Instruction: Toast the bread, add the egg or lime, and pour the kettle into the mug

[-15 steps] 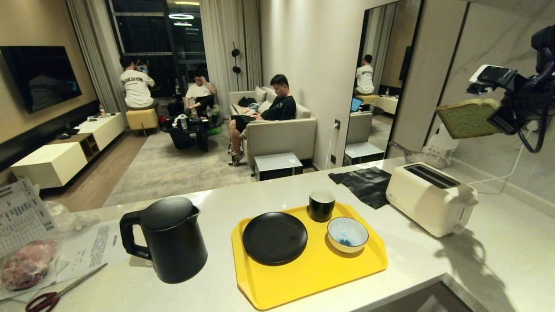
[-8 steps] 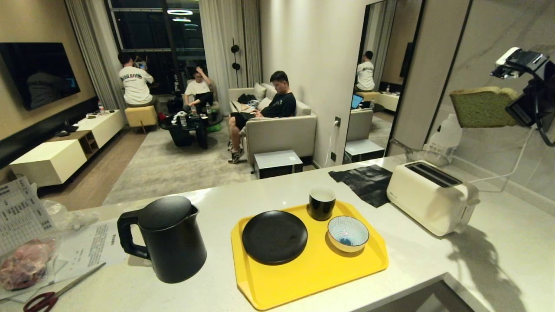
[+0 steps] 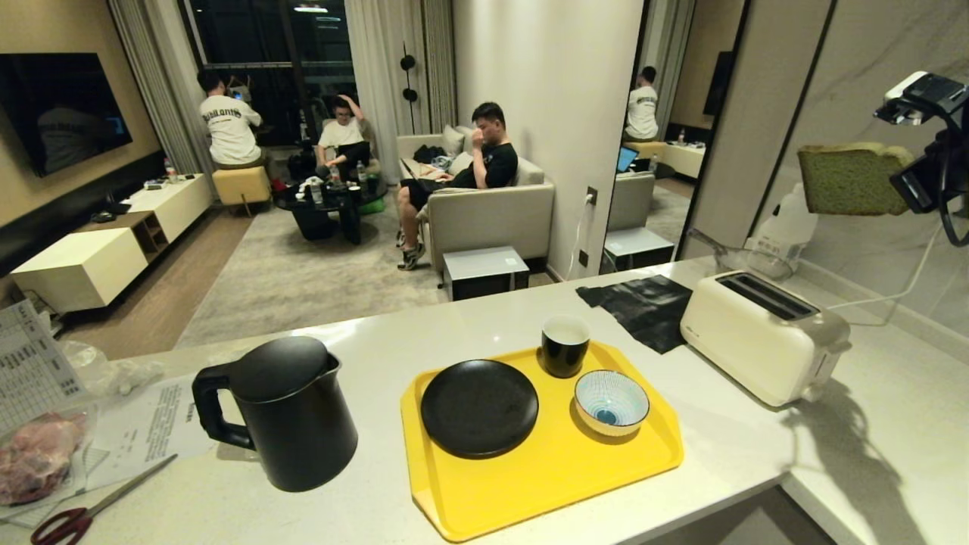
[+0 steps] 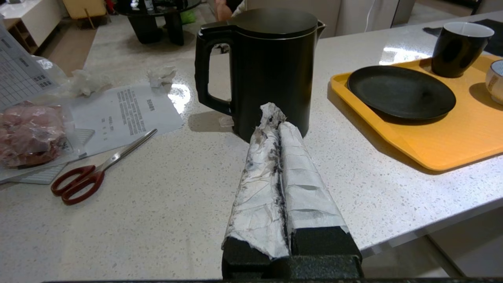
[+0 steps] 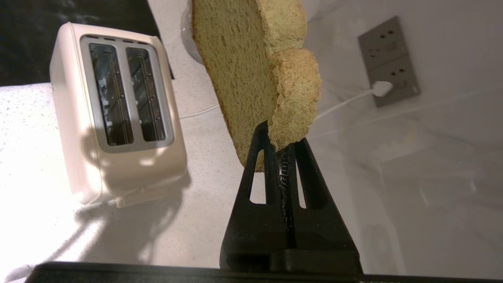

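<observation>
High above the white two-slot toaster, my right gripper is shut on the bread, a thick green-faced slice with a tan crust. The right wrist view shows the fingers pinching the bread at one corner, with the toaster and its empty slots off to one side below. The black kettle stands left of the tray. The black mug sits at the tray's far edge. My left gripper, wrapped in white, is shut and empty just before the kettle. No egg or lime is in view.
The yellow tray also holds a black plate and a striped bowl. Scissors, papers and a bag of meat lie at the counter's left. A black cloth lies left of the toaster. People sit in the room beyond.
My right gripper has carried the bread a little to the right and turned it from tilted to nearly level. The head view has shifted slightly. The left arm has not moved.
</observation>
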Tool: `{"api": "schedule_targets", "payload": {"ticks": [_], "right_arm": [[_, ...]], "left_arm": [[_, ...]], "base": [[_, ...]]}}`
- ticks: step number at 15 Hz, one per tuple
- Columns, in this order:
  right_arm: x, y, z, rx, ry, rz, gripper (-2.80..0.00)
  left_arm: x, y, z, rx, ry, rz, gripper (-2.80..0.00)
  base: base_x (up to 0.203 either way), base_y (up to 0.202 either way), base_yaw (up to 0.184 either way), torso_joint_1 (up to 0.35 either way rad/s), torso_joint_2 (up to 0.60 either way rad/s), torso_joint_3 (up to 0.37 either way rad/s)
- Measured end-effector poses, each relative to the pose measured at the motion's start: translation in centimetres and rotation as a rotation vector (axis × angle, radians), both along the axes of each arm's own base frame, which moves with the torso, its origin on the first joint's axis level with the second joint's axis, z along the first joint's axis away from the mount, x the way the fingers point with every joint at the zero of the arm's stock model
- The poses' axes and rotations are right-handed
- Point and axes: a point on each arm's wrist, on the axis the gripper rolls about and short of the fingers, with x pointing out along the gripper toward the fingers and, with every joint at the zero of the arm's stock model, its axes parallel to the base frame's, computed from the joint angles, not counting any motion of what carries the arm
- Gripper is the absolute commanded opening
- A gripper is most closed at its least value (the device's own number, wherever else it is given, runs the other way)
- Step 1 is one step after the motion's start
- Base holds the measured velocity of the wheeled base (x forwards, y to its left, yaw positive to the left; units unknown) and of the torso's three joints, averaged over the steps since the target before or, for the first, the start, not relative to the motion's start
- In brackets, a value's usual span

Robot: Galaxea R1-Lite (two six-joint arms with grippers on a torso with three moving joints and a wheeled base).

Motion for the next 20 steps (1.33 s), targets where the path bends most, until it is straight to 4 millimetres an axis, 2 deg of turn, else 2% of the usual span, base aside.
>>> {"api": "schedule_targets", "payload": {"ticks": [7,12,20], "right_arm": [[0.2,-0.2,-0.2,-0.002,0.008,-0.006,-2.80],[-0.3,-0.1,-1.0,0.017,0.100,-0.015,-2.80],[-0.8,-0.4,-0.6,0.018,0.096,-0.024,-2.80]], "left_arm": [[0.0,0.0,0.0,0.000,-0.001,0.000,-2.80],[0.0,0.0,0.0,-0.001,-0.001,0.000,-2.80],[0.0,0.0,0.0,-0.001,-0.003,0.000,-2.80]], "base": [[0.000,0.000,0.000,0.003,0.00,-0.075],[0.000,0.000,0.000,0.002,0.00,-0.159],[0.000,0.000,0.000,0.000,0.00,-0.007]]}}
